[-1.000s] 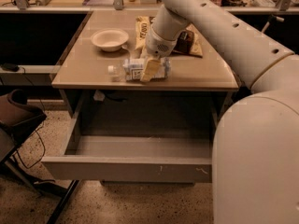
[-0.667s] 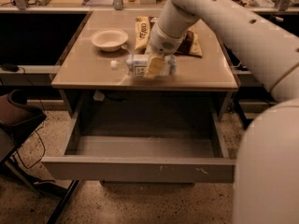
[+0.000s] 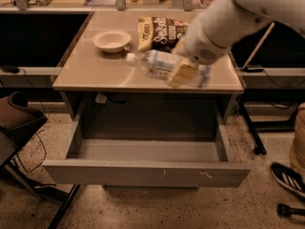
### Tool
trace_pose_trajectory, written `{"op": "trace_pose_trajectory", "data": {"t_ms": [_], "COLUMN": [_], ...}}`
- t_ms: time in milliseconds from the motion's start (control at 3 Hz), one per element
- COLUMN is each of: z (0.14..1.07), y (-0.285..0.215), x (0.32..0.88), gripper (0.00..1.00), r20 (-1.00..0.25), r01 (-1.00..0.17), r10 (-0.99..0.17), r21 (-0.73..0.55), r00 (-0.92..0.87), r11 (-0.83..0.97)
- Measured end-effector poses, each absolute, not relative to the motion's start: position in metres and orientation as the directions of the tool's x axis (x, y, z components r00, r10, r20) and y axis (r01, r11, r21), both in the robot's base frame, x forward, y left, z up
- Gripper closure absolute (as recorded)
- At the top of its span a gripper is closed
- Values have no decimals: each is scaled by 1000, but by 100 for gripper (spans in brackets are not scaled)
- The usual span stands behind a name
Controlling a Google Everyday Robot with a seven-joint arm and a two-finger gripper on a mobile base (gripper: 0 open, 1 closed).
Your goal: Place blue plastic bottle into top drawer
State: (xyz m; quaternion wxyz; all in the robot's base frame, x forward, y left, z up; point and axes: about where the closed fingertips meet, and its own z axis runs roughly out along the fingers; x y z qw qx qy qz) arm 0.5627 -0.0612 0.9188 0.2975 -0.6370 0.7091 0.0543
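The blue plastic bottle is clear with a white cap at its left end and a pale label. It lies on its side in my gripper, lifted a little above the table's front edge. The gripper is shut on the bottle's right half, its yellowish fingers over the label. My white arm reaches in from the upper right. The top drawer is pulled open below the table, wide and grey, with white scuffs on its front panel. Its inside looks empty.
A white bowl sits at the table's back left. A dark chip bag lies behind the bottle. Black desks flank the tan table. A dark chair stands at the left, a shoe at the lower right.
The bottle has come up off the table in the gripper and now hangs tilted over the front edge. The view has not shifted, and the arm still enters from the upper right.
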Motion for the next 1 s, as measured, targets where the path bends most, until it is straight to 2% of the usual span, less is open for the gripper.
{"op": "trace_pose_trajectory", "data": {"t_ms": [333,667,1000], "z": [896,807,809], "y": [-80,-50,-49], "x": [534,551,550], "gripper": [100,100,100], "r20": [-560,-685,-684], "r01": [-937,-973,-972], "r10": [-828,-729,-730], "r21": [-273,-170,-174], "r00": [-30,1,3], "r11": [218,158,158]}}
